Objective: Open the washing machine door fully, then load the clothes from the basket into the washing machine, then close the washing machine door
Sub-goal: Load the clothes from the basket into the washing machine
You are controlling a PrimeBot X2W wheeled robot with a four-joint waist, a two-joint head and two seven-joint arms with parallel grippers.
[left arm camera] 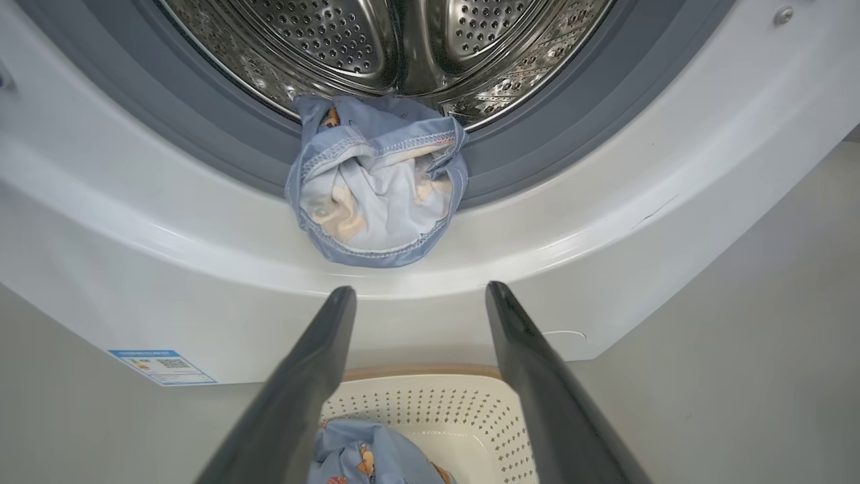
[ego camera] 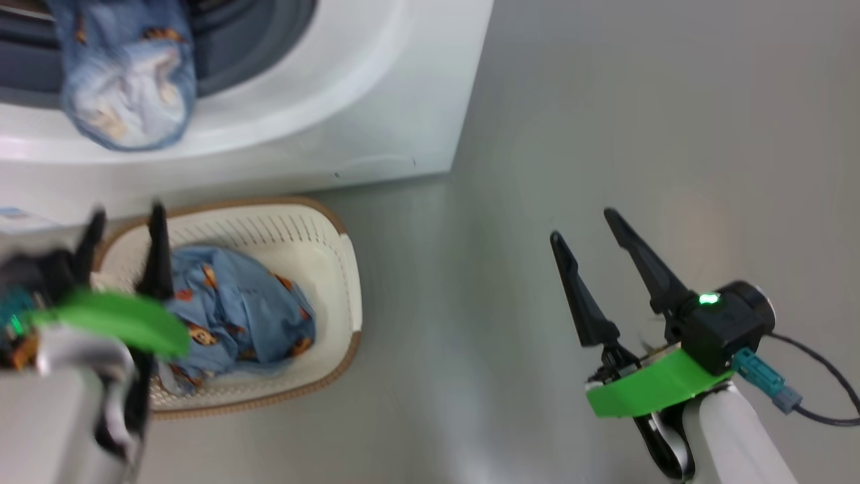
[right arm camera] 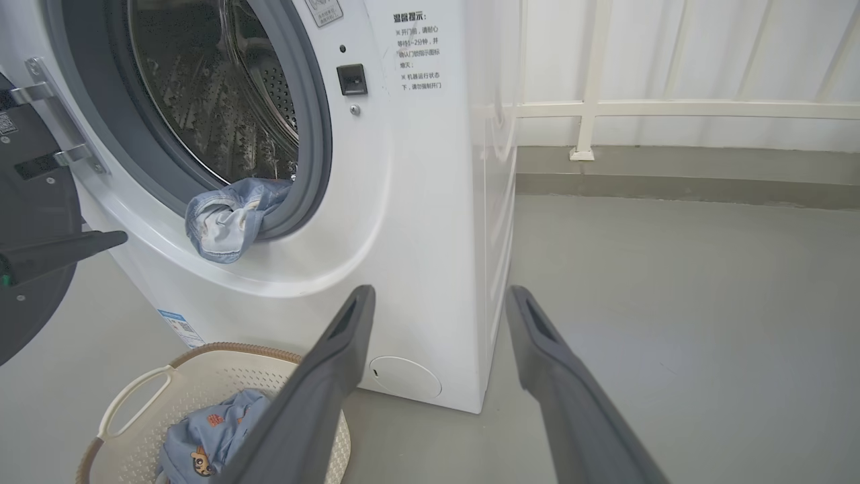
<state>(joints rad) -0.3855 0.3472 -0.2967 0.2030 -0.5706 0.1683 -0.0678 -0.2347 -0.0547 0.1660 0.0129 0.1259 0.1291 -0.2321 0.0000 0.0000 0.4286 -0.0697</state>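
Both grippers stood with their fingers spread wide and nothing between them. In the left wrist view the left gripper [left arm camera: 420, 289] pointed at the front of the washing machine [left arm camera: 134, 269]. Its two dark fingers [left arm camera: 302, 376] framed the white panel just under the door opening and touched neither cloth nor metal. The head view showed the same left gripper [ego camera: 127, 222] blurred, in front of the machine's base and over the basket [ego camera: 336, 269]. Whether a fingertip brushed the basket's rim could not be told.

The right gripper [ego camera: 582, 225] hung over bare floor [ego camera: 605, 101], well off the machine's right front corner. Its fingers [right arm camera: 322, 390] were parted as far and held nothing. Between them, the right wrist view showed the machine's corner and the floor.

A draped garment [left arm camera: 376, 195], light blue with a pale inside, lay half in the machine. It spilled from the steel drum [left arm camera: 376, 40] over the grey gasket [left arm camera: 222, 141] and hung onto the white lip below the opening. A bundled garment [ego camera: 242, 309] with orange-brown figures lay in the basket. The basket sat on the floor against the foot of the machine, below the opening.

The washing machine door [right arm camera: 33, 202] stood swung open at the machine's left side. Its hinge bracket [right arm camera: 40, 87] showed beside the gasket.
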